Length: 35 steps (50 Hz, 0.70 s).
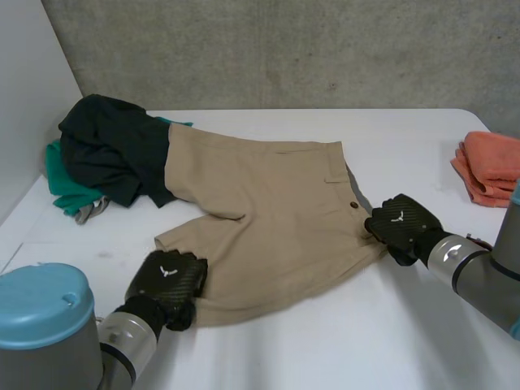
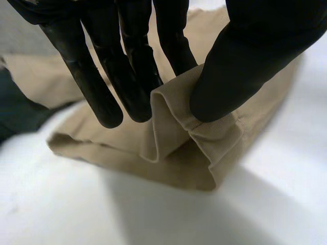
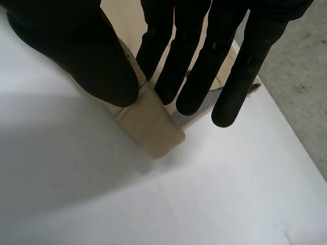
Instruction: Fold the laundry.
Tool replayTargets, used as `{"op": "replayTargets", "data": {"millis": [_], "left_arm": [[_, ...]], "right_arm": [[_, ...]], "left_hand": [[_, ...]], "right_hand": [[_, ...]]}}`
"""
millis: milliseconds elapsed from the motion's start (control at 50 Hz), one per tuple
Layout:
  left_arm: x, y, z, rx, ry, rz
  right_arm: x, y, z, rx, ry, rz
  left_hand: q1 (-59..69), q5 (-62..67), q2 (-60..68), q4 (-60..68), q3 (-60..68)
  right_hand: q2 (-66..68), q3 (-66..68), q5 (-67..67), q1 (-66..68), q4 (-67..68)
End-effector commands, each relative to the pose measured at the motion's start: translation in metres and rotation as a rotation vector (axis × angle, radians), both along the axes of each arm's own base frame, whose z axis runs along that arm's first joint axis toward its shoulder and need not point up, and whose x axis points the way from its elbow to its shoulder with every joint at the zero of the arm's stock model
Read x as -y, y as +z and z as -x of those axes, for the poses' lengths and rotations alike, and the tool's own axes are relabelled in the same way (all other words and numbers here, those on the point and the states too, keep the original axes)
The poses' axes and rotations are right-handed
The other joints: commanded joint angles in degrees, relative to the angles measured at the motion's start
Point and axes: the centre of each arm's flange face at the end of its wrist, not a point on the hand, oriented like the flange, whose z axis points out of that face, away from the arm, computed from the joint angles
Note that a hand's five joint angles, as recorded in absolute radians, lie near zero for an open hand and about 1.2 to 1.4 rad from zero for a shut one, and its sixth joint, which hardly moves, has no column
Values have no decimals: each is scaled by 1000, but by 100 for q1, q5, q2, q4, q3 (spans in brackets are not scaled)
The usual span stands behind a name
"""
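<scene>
White table [image 1: 382,333]: wrist views show L robot hand [image 2: 130,66] pinching tan shorts [image 1: 276,211] at hem, R robot hand [image 3: 87,51] at waist corner.

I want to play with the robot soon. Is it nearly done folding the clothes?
Not nearly. The orange cloth looks folded already. Right now the left hand pinches a leg hem of the tan shorts, and the right hand pinches their waistband corner. The shorts lie spread out, not yet folded. The heap of dark and green clothes beside them is left.
</scene>
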Motion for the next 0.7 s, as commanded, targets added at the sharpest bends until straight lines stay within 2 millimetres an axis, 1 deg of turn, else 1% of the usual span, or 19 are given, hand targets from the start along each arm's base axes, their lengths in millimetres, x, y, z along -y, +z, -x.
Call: {"op": "replayTargets", "data": {"millis": [20, 40, 80, 100, 160, 180, 200, 260, 280, 340, 420, 500, 520, 560, 580, 620, 640, 660, 700], "left_arm": [[-6, 44, 0, -71, -2, 130], [-11, 52, -1, -77, -9, 141], [-16, 57, -4, -62, -14, 129], [-21, 57, -6, -44, -20, 107], [-42, 55, -15, 68, -66, -15], [-49, 55, -17, 99, -84, -51], [-65, 54, -20, 155, -139, -132], [-87, 54, -23, 208, -221, -239], [-97, 55, -23, 225, -262, -277], [-99, 60, -19, 207, -289, -258], [-81, 71, -5, 120, -283, -118], [-40, 78, 18, 25, -242, 79], [-17, 78, 26, 11, -211, 155], [7, 79, 33, 14, -184, 235], [30, 79, 40, 31, -165, 309], [53, 77, 45, 60, -148, 367], [64, 74, 49, 79, -143, 393], [86, 68, 55, 114, -132, 438], [107, 65, 60, 141, -119, 476]], "right_arm": [[-27, 25, 10, -21, -19, -12], [-30, 27, 11, -27, -23, -25], [-38, 33, 16, -48, -30, -64], [-48, 40, 21, -75, -37, -120], [-65, 51, 31, -129, -41, -219], [-78, 59, 38, -169, -38, -295], [-86, 63, 43, -193, -38, -341], [-102, 74, 55, -273, -10, -420], [-103, 77, 57, -283, -3, -414], [-98, 82, 59, -297, -7, -335], [-82, 83, 58, -216, -78, -276], [-56, 77, 51, -119, -138, -219], [-50, 74, 46, -105, -137, -206], [-34, 68, 33, -67, -142, -162], [-29, 67, 30, -56, -150, -140], [-17, 66, 23, -36, -169, -96], [-5, 67, 20, -25, -200, -41], [2, 68, 19, -20, -217, -8], [17, 67, 16, -20, -242, 54]], "left_hand": [[1388, 1405, 1158, 1145, 1197], [1388, 1405, 1158, 1145, 1197], [1388, 1405, 1158, 1145, 1197], [1388, 1405, 1158, 1145, 1197], [1388, 1405, 1158, 1145, 1197], [1388, 1405, 1158, 1145, 1197], [1388, 1405, 1158, 1145, 1197], [1388, 1405, 1158, 1145, 1197], [1388, 1405, 1158, 1145, 1197], [1388, 1405, 1158, 1145, 1197], [1388, 1405, 1158, 1145, 1197], [1388, 1405, 1158, 1145, 1197], [1388, 1405, 1158, 1145, 1197], [1388, 1405, 1158, 1145, 1197], [1388, 1405, 1158, 1145, 1197], [1388, 1405, 1158, 1145, 1197], [1388, 1405, 1158, 1145, 1197], [1388, 1405, 1158, 1145, 1197], [1388, 1405, 1158, 1145, 1197]], "right_hand": [[1241, 1210, 1231, 1963, 1145], [1241, 1210, 1231, 1963, 1145], [1241, 1210, 1231, 1963, 1145], [1241, 1210, 1231, 1963, 1145], [1241, 1210, 1231, 1963, 1145], [1241, 1210, 1231, 1963, 1145], [1241, 1210, 1231, 1963, 1145], [1241, 1210, 1231, 1963, 1145], [1241, 1210, 1231, 1963, 1145], [1241, 1210, 1231, 1963, 1145], [1241, 1210, 1231, 1963, 1145], [1241, 1210, 1231, 1963, 1145], [1241, 1210, 1231, 1963, 1145], [1241, 1210, 1231, 1963, 1145], [1241, 1210, 1231, 1963, 1145], [1241, 1210, 1231, 1963, 1145], [1241, 1210, 1231, 1963, 1145], [1241, 1210, 1231, 1963, 1145], [1241, 1210, 1231, 1963, 1145]]}}
